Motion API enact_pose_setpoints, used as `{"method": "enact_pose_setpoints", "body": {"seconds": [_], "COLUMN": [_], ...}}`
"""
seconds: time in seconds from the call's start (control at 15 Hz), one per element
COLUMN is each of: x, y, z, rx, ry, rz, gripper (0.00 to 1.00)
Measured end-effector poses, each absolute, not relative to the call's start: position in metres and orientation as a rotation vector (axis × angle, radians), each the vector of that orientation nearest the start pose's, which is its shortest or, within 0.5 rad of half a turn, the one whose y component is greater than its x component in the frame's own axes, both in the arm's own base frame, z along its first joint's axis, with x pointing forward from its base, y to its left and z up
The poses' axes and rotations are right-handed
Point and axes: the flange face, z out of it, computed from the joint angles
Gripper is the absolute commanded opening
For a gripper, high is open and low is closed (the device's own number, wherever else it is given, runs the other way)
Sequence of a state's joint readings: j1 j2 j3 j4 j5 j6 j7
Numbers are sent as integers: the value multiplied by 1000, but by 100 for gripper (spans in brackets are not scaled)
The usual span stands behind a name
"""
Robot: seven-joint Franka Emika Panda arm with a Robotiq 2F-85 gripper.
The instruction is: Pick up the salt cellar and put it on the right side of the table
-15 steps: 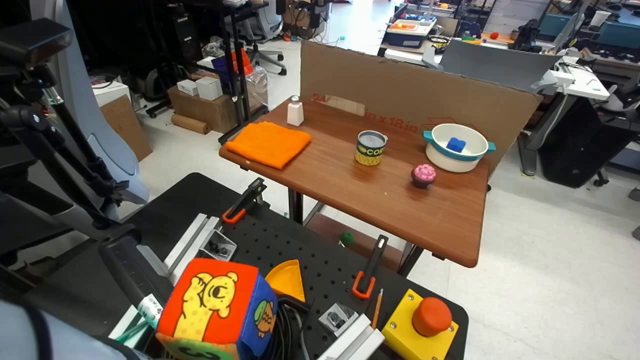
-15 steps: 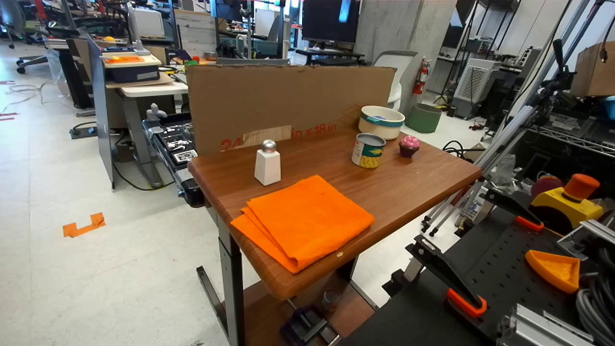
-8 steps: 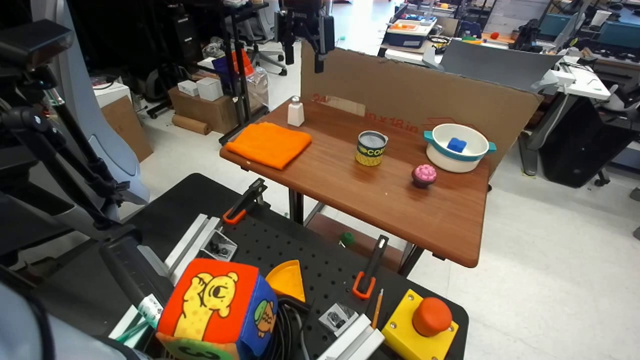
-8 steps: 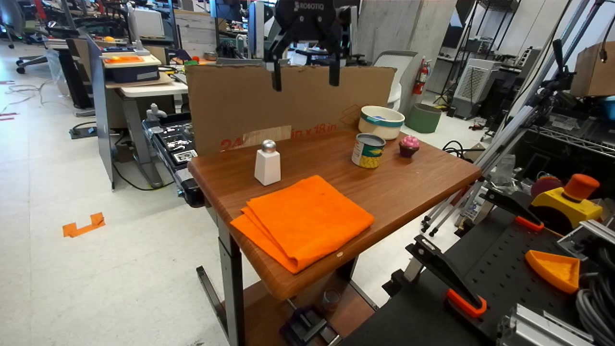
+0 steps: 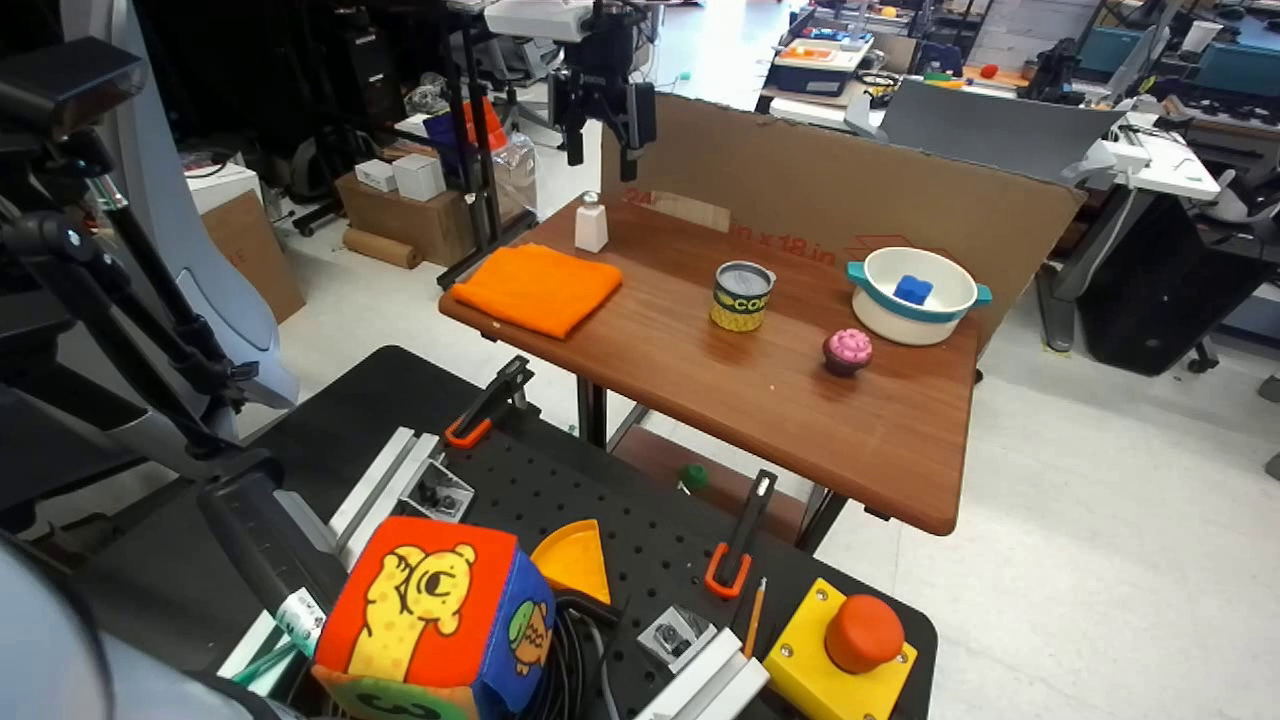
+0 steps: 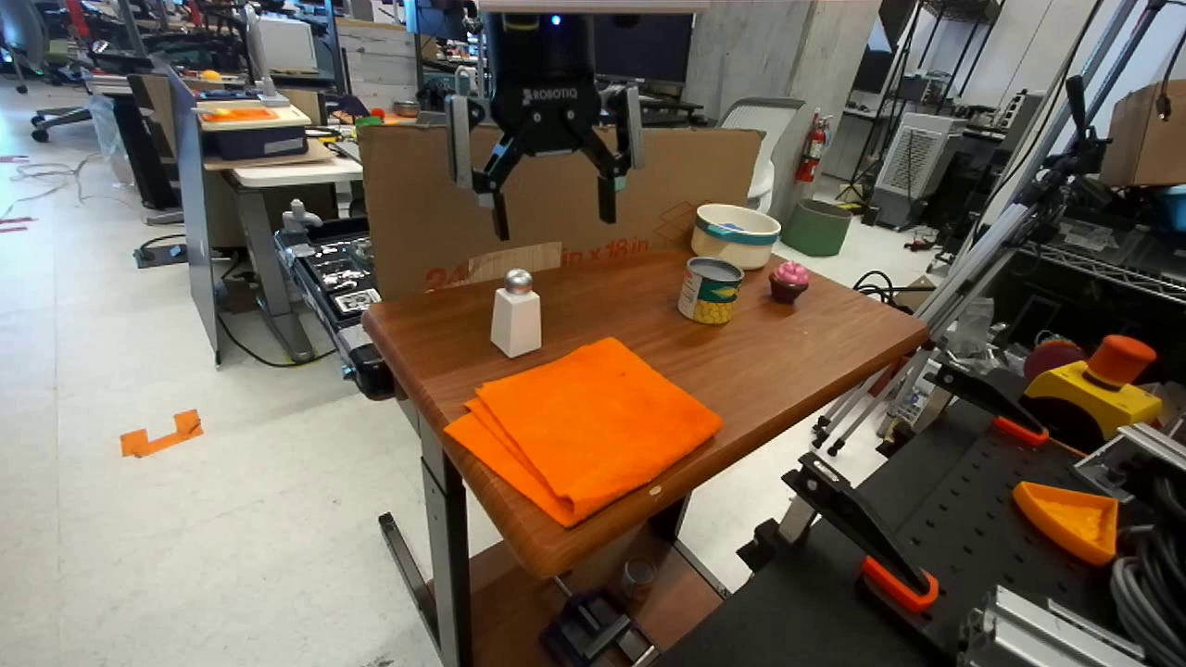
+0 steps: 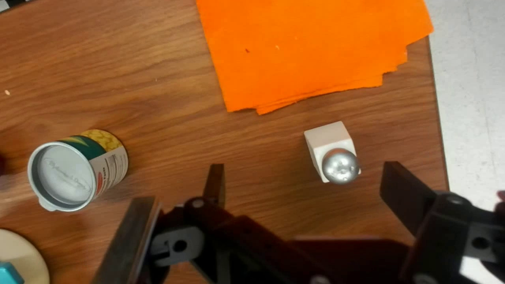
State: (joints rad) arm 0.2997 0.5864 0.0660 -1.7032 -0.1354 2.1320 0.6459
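Well, the gripper point(image 6: 554, 225) has its jaws spread wide, a broad gap between the two dark fingertips point(image 6: 607, 204), which point down in the air over the table point(image 6: 788, 343). From where I stand I can read ROBOTIQ on its body, with a small blue light above the lettering. Below the fingertips and apart from them, the salt cellar point(image 6: 517, 324) stands upright on the wood, white and tapering under a silver cap, near a corner of the table. In the wrist view it shows between the two fingertips, closer to the one at the right of that picture. Just beside the cellar, with a strip of wood between, lies a folded orange cloth point(image 6: 593, 431). Further along the table stands a corn can point(image 5: 741, 297) with a grey lid, and past it sit a pink-topped cupcake point(image 5: 848, 352) and, near that, a cream bowl point(image 5: 900, 322) with a teal band and handles, a blue piece point(image 5: 913, 290) inside. A cardboard panel point(image 5: 800, 180) rises along the back edge. On the side away from the panel there is a black cart point(image 5: 620, 500) bearing a soft cube point(image 5: 430, 600) printed with a bear, two clamps point(image 5: 748, 525) and a yellow box point(image 5: 800, 645) with a red button point(image 5: 863, 633).
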Motion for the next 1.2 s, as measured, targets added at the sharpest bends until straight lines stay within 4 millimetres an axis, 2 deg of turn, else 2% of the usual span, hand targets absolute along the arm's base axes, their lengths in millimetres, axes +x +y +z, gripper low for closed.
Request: {"method": "enact_pose_setpoints", "body": {"seconds": [0.47,0.53,0.67,0.93,1.2], "x": [631,633,636,637,630], "y": [236,237,240,254,278], "z": [203,197,188,179,165], "rx": [-3323,-3337,-3366,-3414,-3442], "ry": [316,316,313,275,232], "rz": [197,204,220,234,266], "gripper": [98,73,71,41,11]}}
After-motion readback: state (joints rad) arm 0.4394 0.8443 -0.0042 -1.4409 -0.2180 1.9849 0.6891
